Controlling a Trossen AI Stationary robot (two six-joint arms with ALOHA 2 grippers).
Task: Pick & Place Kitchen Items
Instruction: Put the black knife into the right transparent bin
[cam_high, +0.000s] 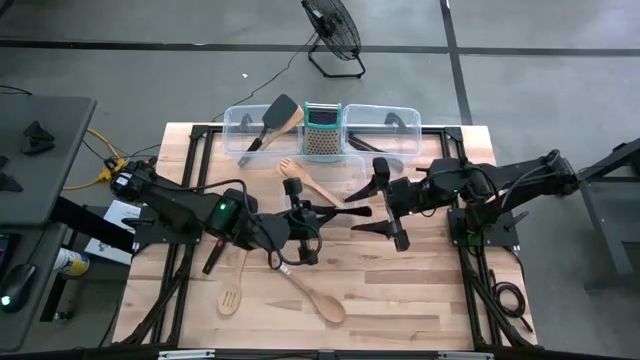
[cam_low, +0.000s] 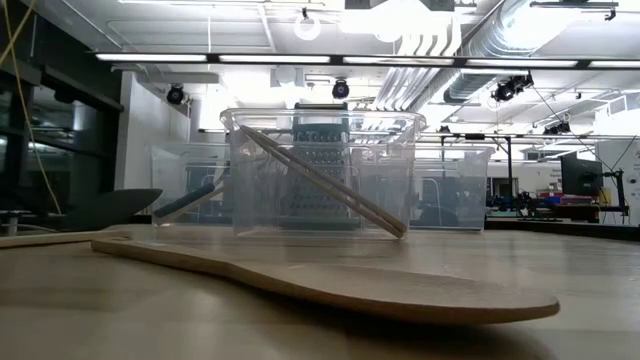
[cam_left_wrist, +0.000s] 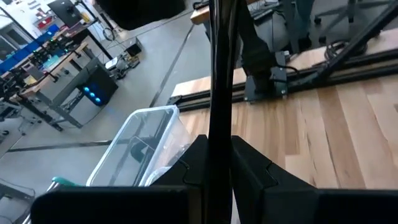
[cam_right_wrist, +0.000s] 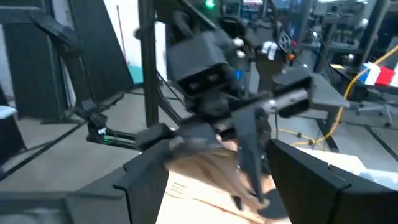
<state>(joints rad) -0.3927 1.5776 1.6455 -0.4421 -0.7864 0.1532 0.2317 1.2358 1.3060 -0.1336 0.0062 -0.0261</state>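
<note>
Nearest the front edge of the desk (cam_high: 400, 310) we found two of the kitchen items lying flat: a wooden spoon (cam_high: 312, 296), with its bowl toward the front, and a slotted wooden spoon (cam_high: 232, 291) to its left. In the low view, a wooden utensil lay across the foreground, though we could not tell which of the two it was.

Behind them, over the middle of the desk, the two arms met. The left claw (cam_high: 303, 208) had reached in from the left side and was closed on a black-handled tool (cam_left_wrist: 219, 93). In the left wrist view, the thin dark handle ran straight out between the two fingers (cam_left_wrist: 261, 177). We could not tell the shape of the tool's working end.

The right claw (cam_high: 360, 220) stood just beside it, pointing toward the left claw. Its fingers were spread wide and nothing was held between them. In the right wrist view, it faced the left claw at close range.

Farther back, a wooden fork (cam_high: 300, 181) leaned inside a clear plastic bin between the claws and the two bins at the back.

Along the back edge stood two clear plastic bins. The left bin (cam_high: 238, 140) held a black turner (cam_high: 277, 112) that leaned against its wall. The right bin (cam_high: 400, 118) stood to the right of it. A box grater (cam_high: 322, 132) with a teal top stood between them.

Beyond the desk, a fan (cam_high: 335, 35) stood on the floor.
</note>
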